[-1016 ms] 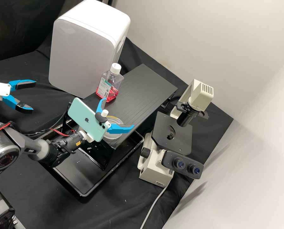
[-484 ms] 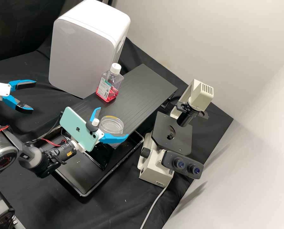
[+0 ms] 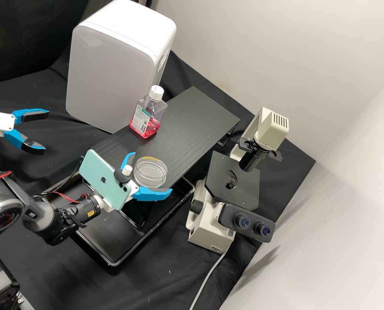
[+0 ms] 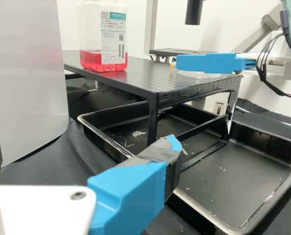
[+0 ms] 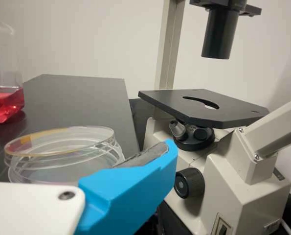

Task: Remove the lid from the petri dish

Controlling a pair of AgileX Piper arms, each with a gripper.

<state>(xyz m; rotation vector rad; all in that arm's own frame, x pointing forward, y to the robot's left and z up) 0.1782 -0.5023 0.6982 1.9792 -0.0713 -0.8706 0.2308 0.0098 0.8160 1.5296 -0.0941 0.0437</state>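
A clear petri dish (image 3: pixel 150 171) with its lid on sits near the front corner of the raised black platform (image 3: pixel 192 125). My right gripper (image 3: pixel 152 172) is open at that corner, level with the dish. One blue finger (image 3: pixel 128 158) is on the dish's left and the other (image 3: pixel 154 193) passes in front of it; neither visibly touches it. In the right wrist view the dish (image 5: pixel 62 152) lies just beyond my finger (image 5: pixel 135 181). My left gripper (image 3: pixel 45 130) hangs open and empty at the far left, over the black cloth.
A flask of red liquid (image 3: pixel 148 113) stands on the platform's far left side. A white box (image 3: pixel 114 60) is behind it. A microscope (image 3: pixel 239 185) stands close on the right. A black tray (image 3: pixel 114 245) lies under the platform.
My right gripper has drawn back toward the front left and lowered, so its fingers reach less far past the dish. The dish and the left gripper have stayed put.
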